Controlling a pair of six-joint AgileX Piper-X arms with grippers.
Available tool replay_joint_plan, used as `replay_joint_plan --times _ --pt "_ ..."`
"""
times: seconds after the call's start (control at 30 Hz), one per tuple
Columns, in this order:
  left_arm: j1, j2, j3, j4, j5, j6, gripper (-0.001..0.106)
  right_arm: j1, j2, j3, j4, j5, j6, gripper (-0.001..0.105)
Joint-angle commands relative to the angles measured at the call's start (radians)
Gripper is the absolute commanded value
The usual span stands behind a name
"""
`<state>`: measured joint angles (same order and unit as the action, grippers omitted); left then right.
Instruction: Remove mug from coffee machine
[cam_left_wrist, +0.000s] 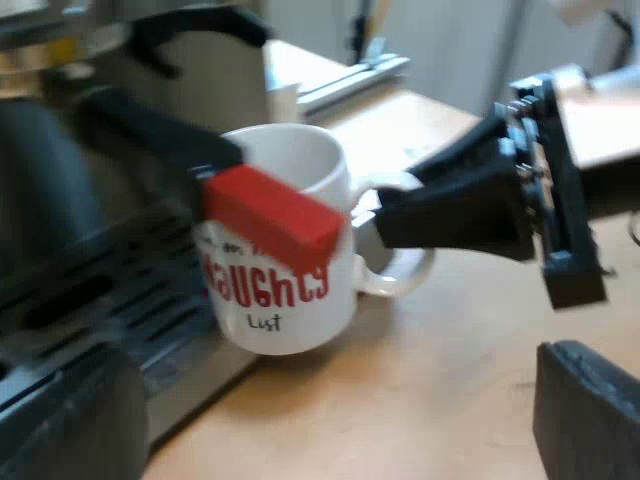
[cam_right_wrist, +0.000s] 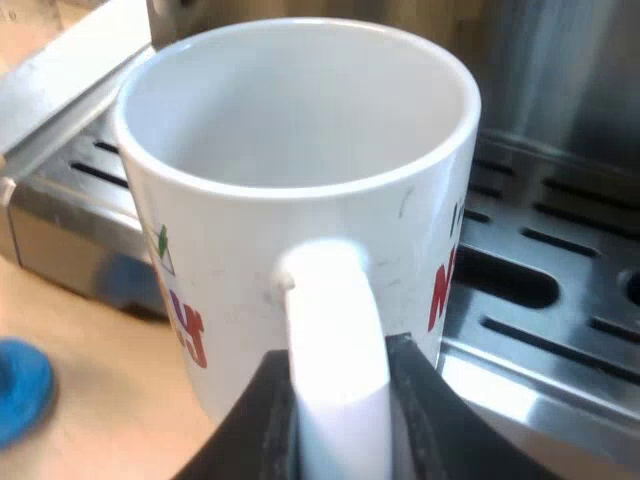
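A white mug (cam_left_wrist: 285, 290) with red lettering is at the edge of the machine's drip tray (cam_right_wrist: 540, 290), slightly tilted and empty inside. The holder's dark handle with its red end (cam_left_wrist: 270, 215) juts out over the mug's rim. My right gripper (cam_left_wrist: 372, 225) reaches in over the wooden table and is shut on the mug's handle (cam_left_wrist: 405, 275). In the right wrist view its black fingers (cam_right_wrist: 270, 420) press on both sides of the mug handle (cam_right_wrist: 335, 340), with the mug (cam_right_wrist: 300, 150) just beyond. My left gripper (cam_left_wrist: 320, 440) is open, short of the mug, holding nothing.
The espresso machine's steel front (cam_right_wrist: 560, 80) rises behind the slotted drip tray. A blue tamper (cam_right_wrist: 20, 390) lies on the wooden table (cam_left_wrist: 430, 380) beside the tray. A metal rail (cam_left_wrist: 350, 80) lies farther off on the table.
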<state>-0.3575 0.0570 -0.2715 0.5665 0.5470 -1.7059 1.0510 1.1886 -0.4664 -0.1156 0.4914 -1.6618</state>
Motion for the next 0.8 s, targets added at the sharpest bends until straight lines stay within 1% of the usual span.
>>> replay_joint_plan --times 0.03,0.2,0.3,0.4,0.47,0.57,0.7,0.77,0.8 --pt "-0.046 0.002 -0.004 -0.021 0.034 0.005 0.080 0.002 -0.059 -0.010 0.043 0.006 -0.002 0.000" --pt "-0.146 0.002 -0.004 -0.029 0.042 0.005 0.080 0.002 -0.187 -0.010 0.183 0.006 0.002 0.000" --pt "-0.171 0.002 -0.004 -0.029 0.042 0.005 0.080 0.002 -0.264 -0.010 0.249 0.006 0.017 0.000" --pt "-0.178 0.002 -0.004 -0.031 0.044 0.005 0.080 0.002 -0.320 -0.010 0.308 0.006 0.038 0.000" --pt "-0.178 0.002 -0.004 -0.036 0.044 0.005 0.080 0.002 -0.381 -0.010 0.370 0.006 0.064 0.000" --pt "-0.178 0.002 -0.004 -0.041 0.055 0.005 0.080 0.002 -0.448 -0.010 0.456 0.006 0.128 0.000" --pt "-0.178 0.002 -0.004 -0.041 0.056 0.005 0.080 0.002 -0.522 -0.010 0.579 0.006 0.160 0.000" --pt "-0.178 0.002 -0.004 -0.041 0.056 0.005 0.080 0.002 -0.575 -0.010 0.652 0.006 0.199 0.000" --pt "-0.178 0.002 -0.004 -0.041 0.056 0.005 0.080 0.002 -0.603 -0.010 0.690 0.006 0.230 0.000"
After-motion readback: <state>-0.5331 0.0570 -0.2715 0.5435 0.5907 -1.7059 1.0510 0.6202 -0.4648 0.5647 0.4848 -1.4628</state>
